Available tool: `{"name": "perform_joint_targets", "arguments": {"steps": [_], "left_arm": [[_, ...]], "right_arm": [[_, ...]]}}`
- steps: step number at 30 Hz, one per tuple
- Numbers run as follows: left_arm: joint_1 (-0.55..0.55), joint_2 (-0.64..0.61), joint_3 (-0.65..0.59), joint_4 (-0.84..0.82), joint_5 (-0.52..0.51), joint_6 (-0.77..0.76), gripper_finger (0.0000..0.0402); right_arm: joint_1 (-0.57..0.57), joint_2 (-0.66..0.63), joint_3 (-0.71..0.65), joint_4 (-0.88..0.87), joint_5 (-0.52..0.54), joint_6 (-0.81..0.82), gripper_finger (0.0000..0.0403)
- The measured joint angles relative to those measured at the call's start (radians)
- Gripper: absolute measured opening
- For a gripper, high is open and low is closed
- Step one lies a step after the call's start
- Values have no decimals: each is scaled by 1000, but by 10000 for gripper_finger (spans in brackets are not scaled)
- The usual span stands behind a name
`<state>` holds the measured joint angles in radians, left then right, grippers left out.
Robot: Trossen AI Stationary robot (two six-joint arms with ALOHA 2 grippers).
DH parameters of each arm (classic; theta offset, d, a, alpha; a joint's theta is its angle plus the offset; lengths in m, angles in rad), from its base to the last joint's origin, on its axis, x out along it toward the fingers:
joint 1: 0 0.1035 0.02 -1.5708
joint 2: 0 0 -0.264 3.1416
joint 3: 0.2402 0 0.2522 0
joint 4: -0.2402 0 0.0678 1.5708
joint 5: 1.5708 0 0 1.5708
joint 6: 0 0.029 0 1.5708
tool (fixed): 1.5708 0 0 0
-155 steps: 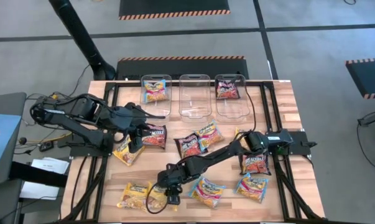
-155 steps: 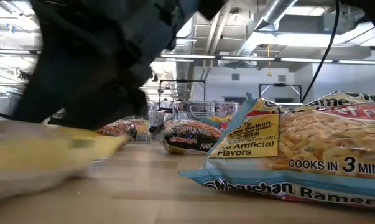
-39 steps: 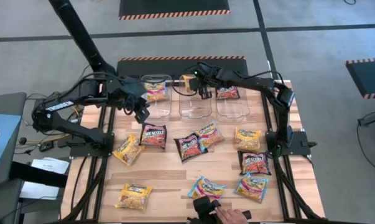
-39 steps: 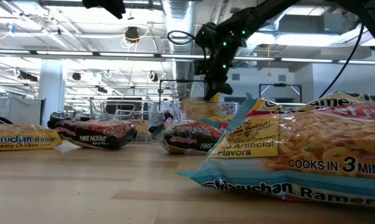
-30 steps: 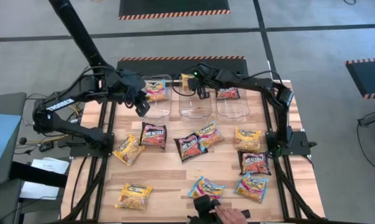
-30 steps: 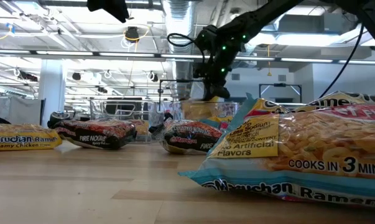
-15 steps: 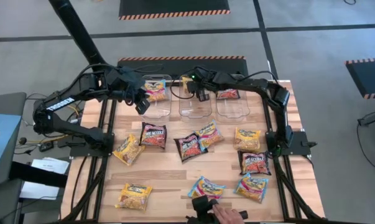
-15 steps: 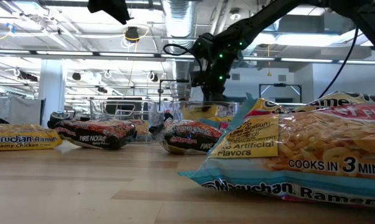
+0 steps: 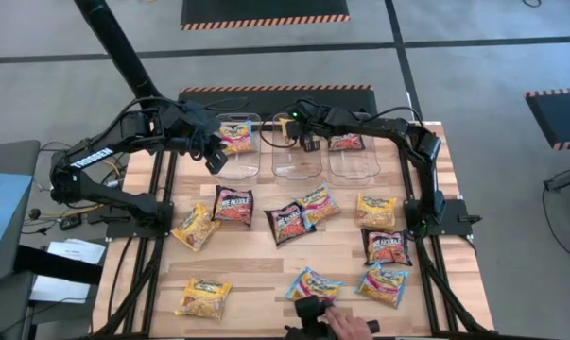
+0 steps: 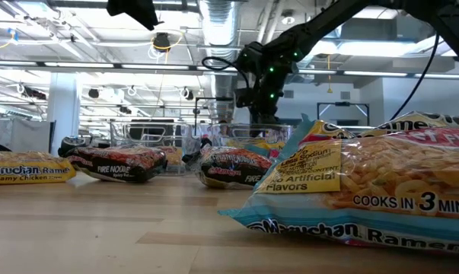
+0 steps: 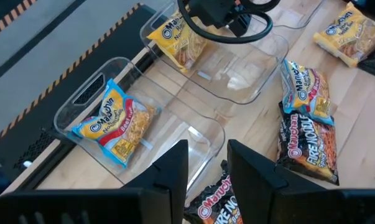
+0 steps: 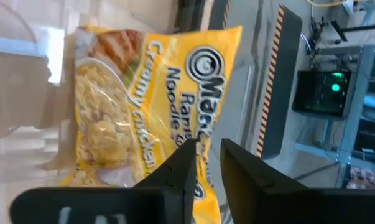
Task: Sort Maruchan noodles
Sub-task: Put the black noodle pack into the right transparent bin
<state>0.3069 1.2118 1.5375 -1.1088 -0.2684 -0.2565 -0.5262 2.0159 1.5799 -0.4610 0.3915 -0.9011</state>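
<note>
My right gripper (image 9: 299,142) is over the far end of the middle clear bin (image 9: 297,162), shut on a yellow-orange packet (image 12: 143,93). The packet also shows in the left wrist view (image 11: 176,40), standing tilted inside that bin. My left gripper (image 9: 215,161) hangs open and empty over the near left side of the left bin (image 9: 237,156). That bin holds a blue-pink packet (image 11: 115,121). The right bin holds a maroon packet (image 9: 346,142). Several packets of all three kinds lie flat on the table, among them a maroon one (image 9: 233,205) and a yellow one (image 9: 205,297). My right gripper pinches the yellow packet at its upper end (image 12: 203,134) between its two fingers, which slant down from the table's right. The fingers hide the exact spot. The packet hangs tilted below them, its lower part inside the middle bin (image 11: 181,59).
A person's hand (image 9: 349,327) holds a dark device at the table's near edge. Loose packets lie across the middle and near part of the table, among them two blue-pink ones (image 9: 313,283) (image 9: 384,283). In the low view one packet (image 10: 366,183) fills the near right.
My right gripper has gone up and toward the table's far edge, and the yellow packet is now in the far end of the middle bin. My left gripper has drifted slightly toward the far edge above the left bin.
</note>
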Motion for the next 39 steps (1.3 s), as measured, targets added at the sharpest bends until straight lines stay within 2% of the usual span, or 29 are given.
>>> {"name": "perform_joint_targets", "arguments": {"steps": [5,13,17,23,25,32,39], "left_arm": [[1,0,0,0,-30,19,98],[1,0,0,0,-32,35,101],[2,0,0,-7,-39,53,117],[22,0,0,5,-157,9,156],[31,0,0,3,-136,-7,162],[25,0,-7,2,39,-36,165],[-4,1,-65,-18,117,-50,165]], "right_arm": [[14,0,36,-43,70,42,116],[43,-1,192,-143,81,149,120],[50,-1,295,-253,82,206,120],[68,-1,494,-453,84,281,120],[75,-1,560,-512,84,301,120],[82,-3,777,-730,84,446,120],[143,-97,754,-838,77,584,121]]}}
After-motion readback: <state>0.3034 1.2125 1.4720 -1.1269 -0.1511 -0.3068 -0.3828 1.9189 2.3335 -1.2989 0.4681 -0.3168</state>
